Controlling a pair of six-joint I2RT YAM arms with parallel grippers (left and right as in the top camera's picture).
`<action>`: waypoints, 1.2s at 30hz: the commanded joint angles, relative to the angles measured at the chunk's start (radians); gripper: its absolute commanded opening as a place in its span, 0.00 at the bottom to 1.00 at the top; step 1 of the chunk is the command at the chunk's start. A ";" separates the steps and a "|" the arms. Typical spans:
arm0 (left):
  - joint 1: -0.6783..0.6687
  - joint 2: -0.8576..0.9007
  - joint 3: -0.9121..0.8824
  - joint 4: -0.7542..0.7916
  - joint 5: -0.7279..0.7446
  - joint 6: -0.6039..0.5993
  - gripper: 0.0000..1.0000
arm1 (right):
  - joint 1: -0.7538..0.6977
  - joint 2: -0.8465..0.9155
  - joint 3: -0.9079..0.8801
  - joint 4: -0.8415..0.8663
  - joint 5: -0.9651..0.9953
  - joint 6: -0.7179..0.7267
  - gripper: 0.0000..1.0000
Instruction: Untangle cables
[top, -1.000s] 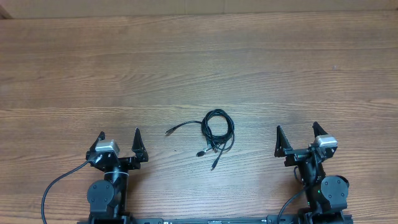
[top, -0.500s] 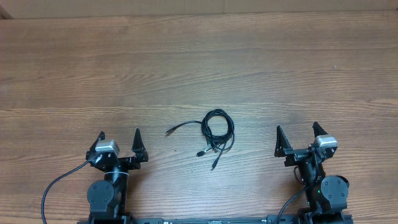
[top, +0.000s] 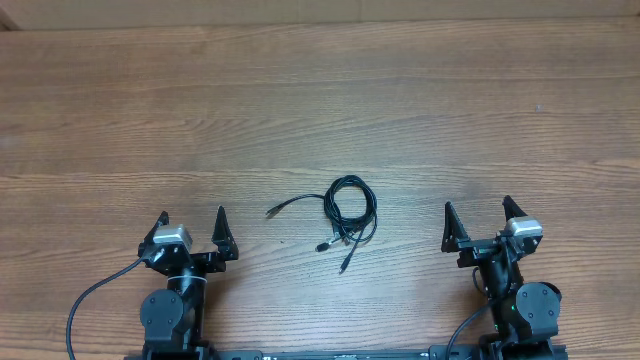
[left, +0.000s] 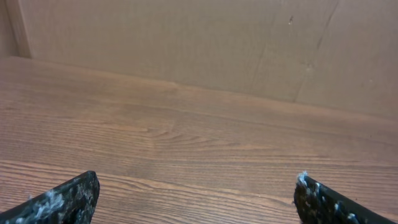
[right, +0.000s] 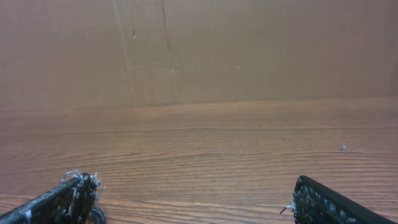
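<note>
The cables (top: 349, 208) lie as one small tangled bundle of thin black cords on the wooden table (top: 320, 110), near its middle. One plug end (top: 272, 211) sticks out to the left and others (top: 343, 266) trail toward the front. My left gripper (top: 191, 218) stands open near the front edge, well to the left of the bundle. On the other side, equally far from the cords, my right gripper (top: 478, 208) is open too. Both wrist views show only bare wood between spread fingertips (left: 74, 194) (right: 323, 199); a bit of the cables shows beside the left finger in the right one.
A brown cardboard wall (left: 205, 43) rises at the table's far edge. Thicker black robot cables (top: 85, 300) run from the arm bases at the front. A dark curve (right: 96, 216) peeks out beside the right gripper's left finger.
</note>
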 joint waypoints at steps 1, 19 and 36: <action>-0.006 -0.003 -0.004 0.003 -0.011 0.022 1.00 | 0.005 -0.008 -0.011 0.005 0.002 -0.005 1.00; -0.007 -0.003 -0.004 0.045 -0.010 0.011 0.99 | 0.005 -0.008 -0.011 0.005 0.002 -0.004 1.00; -0.006 0.018 0.367 0.070 -0.010 0.011 1.00 | 0.005 -0.008 -0.011 0.005 0.002 -0.004 1.00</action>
